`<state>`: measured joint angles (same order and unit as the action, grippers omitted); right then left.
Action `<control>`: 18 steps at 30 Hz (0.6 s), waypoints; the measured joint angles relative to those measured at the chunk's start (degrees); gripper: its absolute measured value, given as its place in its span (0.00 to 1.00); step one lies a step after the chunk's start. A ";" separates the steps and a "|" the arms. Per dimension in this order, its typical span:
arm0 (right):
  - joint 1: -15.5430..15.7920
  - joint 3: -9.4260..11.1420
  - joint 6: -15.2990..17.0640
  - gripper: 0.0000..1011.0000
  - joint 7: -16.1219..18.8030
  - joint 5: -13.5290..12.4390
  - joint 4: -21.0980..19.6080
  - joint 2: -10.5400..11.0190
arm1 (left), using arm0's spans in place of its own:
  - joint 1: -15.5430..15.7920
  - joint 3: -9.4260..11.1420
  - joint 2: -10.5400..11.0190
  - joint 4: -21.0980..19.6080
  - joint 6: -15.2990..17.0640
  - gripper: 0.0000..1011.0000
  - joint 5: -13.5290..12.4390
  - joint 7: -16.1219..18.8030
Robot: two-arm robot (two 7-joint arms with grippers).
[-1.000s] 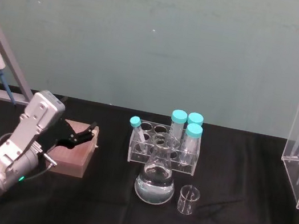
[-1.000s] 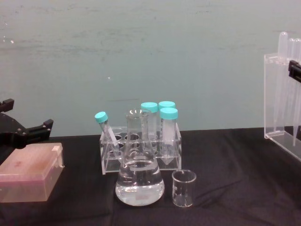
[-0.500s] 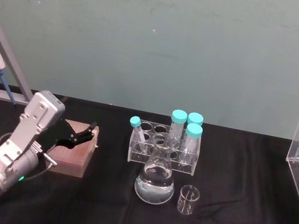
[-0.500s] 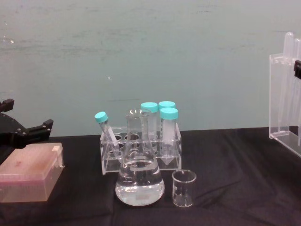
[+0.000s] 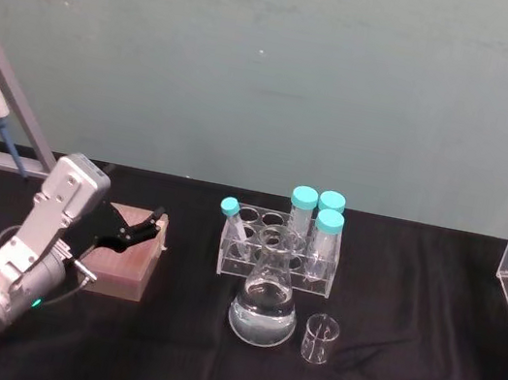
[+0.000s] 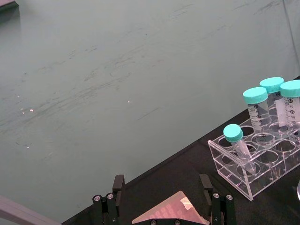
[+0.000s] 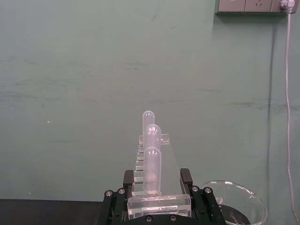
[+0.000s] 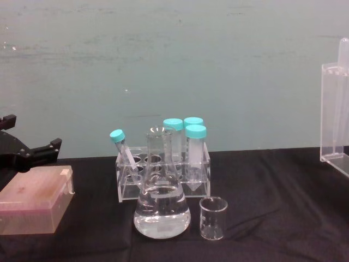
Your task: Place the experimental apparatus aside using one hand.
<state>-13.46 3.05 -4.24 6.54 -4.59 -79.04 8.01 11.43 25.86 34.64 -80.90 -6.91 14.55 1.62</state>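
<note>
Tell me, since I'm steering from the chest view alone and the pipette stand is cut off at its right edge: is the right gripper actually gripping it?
Observer: Yes. The right wrist view shows the right gripper with its fingers closed against both sides of the pipette stand.
Operator: Anything close to it that I should mind?
Observer: A clear glass rim sits close beside that gripper; I cannot tell what vessel it belongs to.
Operator: And the left arm?
Observer: The left wrist view shows the left gripper open, hanging just above the pink box.
</note>
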 joint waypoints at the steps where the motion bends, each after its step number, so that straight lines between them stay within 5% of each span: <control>1: 0.00 0.05 0.00 0.60 0.00 -0.03 0.03 0.01 | 0.00 0.00 0.00 0.00 0.00 0.99 0.00 0.00; 18: -0.07 0.88 -0.08 0.60 0.35 -0.89 0.44 0.27 | 0.00 0.00 0.00 0.00 0.00 0.99 0.00 0.00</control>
<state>-13.54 3.93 -4.32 6.89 -5.48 -78.60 8.28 11.43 25.86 34.64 -80.90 -6.91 14.55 1.62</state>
